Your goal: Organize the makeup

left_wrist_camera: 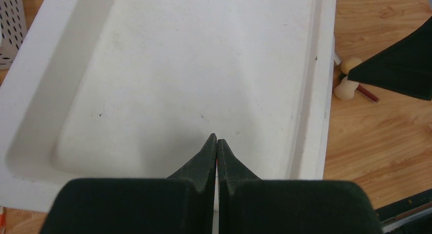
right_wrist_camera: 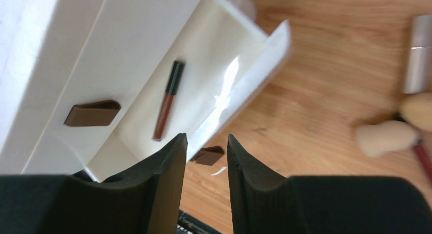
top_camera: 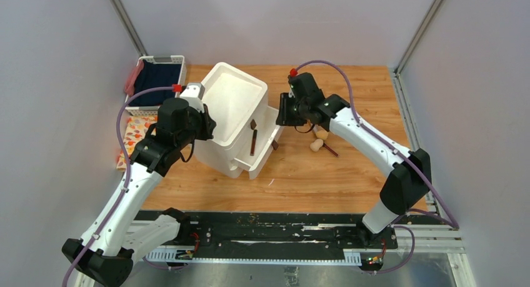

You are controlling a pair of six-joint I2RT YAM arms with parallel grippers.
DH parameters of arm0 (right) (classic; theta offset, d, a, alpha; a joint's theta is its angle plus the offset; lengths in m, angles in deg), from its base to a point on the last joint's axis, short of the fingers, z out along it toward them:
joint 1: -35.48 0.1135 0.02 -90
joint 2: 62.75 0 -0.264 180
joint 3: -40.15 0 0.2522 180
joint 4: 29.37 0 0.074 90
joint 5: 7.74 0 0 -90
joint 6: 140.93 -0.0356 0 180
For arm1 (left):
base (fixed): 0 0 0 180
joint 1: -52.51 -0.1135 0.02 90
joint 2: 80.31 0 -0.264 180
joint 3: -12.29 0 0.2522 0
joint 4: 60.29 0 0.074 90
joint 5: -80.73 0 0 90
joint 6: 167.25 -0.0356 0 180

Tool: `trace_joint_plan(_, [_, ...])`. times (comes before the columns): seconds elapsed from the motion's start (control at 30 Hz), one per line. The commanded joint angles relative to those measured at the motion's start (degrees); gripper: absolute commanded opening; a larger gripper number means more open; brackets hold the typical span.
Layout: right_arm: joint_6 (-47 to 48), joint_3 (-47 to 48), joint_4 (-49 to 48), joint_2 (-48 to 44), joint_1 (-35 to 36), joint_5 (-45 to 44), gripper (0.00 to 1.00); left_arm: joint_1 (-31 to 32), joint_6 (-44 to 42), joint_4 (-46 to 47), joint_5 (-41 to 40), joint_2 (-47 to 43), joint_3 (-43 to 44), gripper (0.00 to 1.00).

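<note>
Matt wood-grain tabletop. Smooth, glossy white plastic drawer, sheen along its floor. Soft, matt, foam-like beige sponge. Satin, metallic-looking tube.

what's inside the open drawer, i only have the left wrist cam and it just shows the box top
observer: one reddish-brown stick with a black cap lies in the drawer.
operator: is the right gripper carrying anything
observer: no, the right gripper is open and empty, over the drawer's front edge.
operator: any more makeup behind that black finger on my right
observer: yes, a pale metallic tube lies on the table just past the sponge.
</note>
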Motion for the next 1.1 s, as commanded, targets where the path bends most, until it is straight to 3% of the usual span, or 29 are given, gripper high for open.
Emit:
trace_joint_plan(0.0, [6.7, 6.7, 11.0, -0.1, 0.2, -18.3, 0.38, 0.4, -0.3, -0.2, -0.2, -0.3, -0.4, 0.0])
trace_joint_plan(0.1, [8.4, 10.1, 16.0, 4.4, -0.8, -23.4, 0.38, 0.4, -0.2, -0.2, 0.1, -0.2, -0.4, 0.0])
trace_joint_plan(0.43, [8.5, 12.8, 17.0, 14.0, -8.0, -24.4, 0.38, 0.4, -0.7, -0.3, -0.5, -0.6, -0.4, 0.0])
trace_joint_plan(1.07, [12.1, 25.0, 19.6, 34.3, -17.8, -13.8, 0.4, 0.4, -1.4, -0.6, -1.4, -0.6, -0.4, 0.0])
